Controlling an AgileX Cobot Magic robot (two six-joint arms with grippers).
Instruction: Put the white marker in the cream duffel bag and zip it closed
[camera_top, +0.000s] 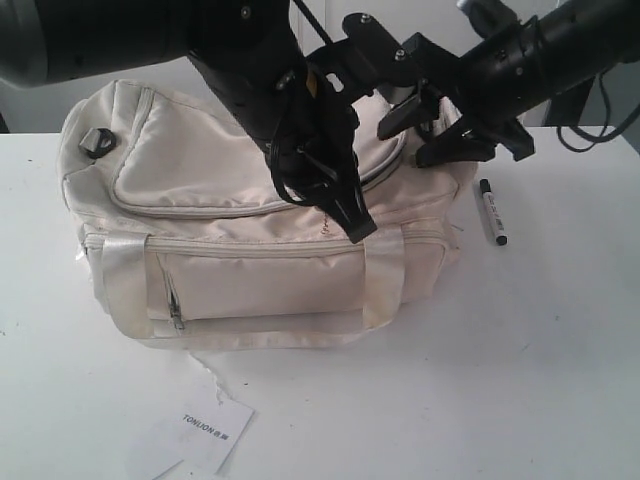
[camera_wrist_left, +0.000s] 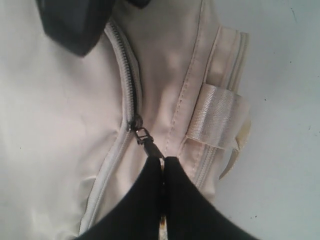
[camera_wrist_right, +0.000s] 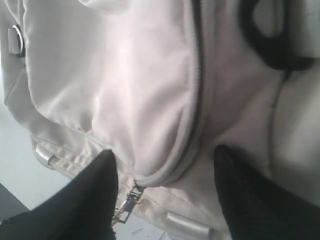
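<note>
Now, over to the cream duffel bag (camera_top: 250, 260), sat broadside on the white worktop (camera_top: 560, 360), front zip pocket facing the camera, top flap domed up and running across the upper side.

Down on that flap with the left tool (camera_top: 352, 222), reaching in from the upper left across the top of the bag. Pressed tight together in the left wrist view (camera_wrist_left: 164, 161), pinching the zip pull (camera_wrist_left: 147, 142) just below the slider, right where the zip track curves round beside a shiny strap handle (camera_wrist_left: 215, 117). Hard to call from here whether the zip around the slider is open or closed.

Across to the right tool (camera_top: 450, 140): spread wide, hovering over the right end of the bag, gripping nothing. Same story from its own wrist camera (camera_wrist_right: 165, 150), with black fingers (camera_wrist_right: 95, 195) well apart on either side of the flap's curved edge. Also a second metal pull (camera_wrist_right: 127, 202) dangling near one of those fingers, contact too blurred to judge.

And the white marker (camera_top: 492, 212)? Out on the worktop, lying flat just to the right of the bag, black at both ends, clear of both tools and not in the bag.

Lastly, a small white paper tag (camera_top: 212, 430) with printed text, flat on the worktop in front of the bag.
</note>
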